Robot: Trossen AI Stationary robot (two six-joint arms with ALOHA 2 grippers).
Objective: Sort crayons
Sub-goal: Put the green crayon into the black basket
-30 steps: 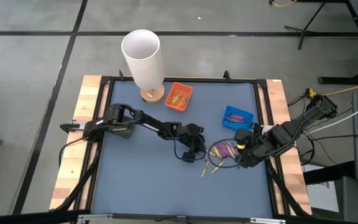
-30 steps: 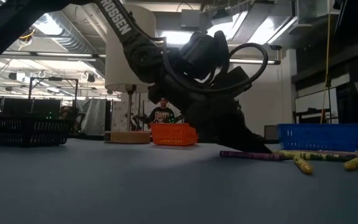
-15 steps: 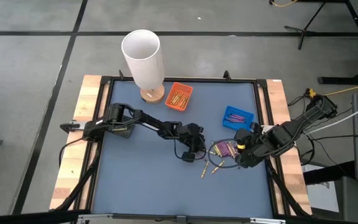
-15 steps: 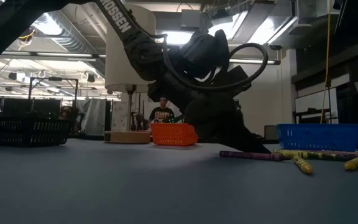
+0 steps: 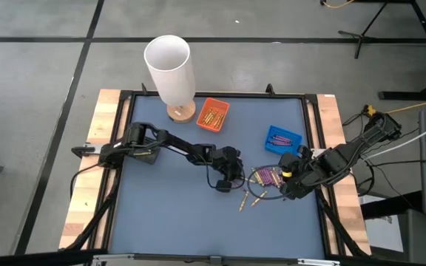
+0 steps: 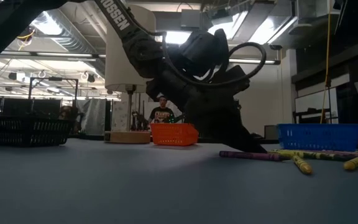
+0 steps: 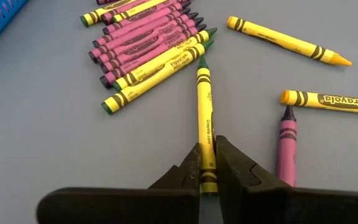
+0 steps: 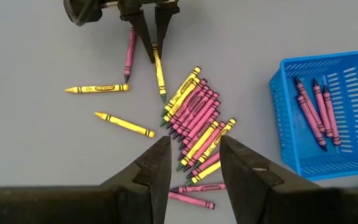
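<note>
L gripper [image 7: 207,167] clenched on a yellow crayon [image 7: 205,121] lying on the counter [image 7: 48,143], beside the crayon pile [image 7: 151,46]. R gripper [image 8: 190,163] released, hovering above pile.

Yellow and purple crayons [image 8: 194,121] lie in a loose pile at the right wrist view's centre, several strays to its left. More purple ones rest at right.

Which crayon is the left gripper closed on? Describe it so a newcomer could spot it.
Start at the blue basket, then the crayon pile beside it. Just past the pile, the held crayon is yellow with its tip at the pile's edge, the only one pinched in the left gripper; a purple crayon lies free alongside.
</note>
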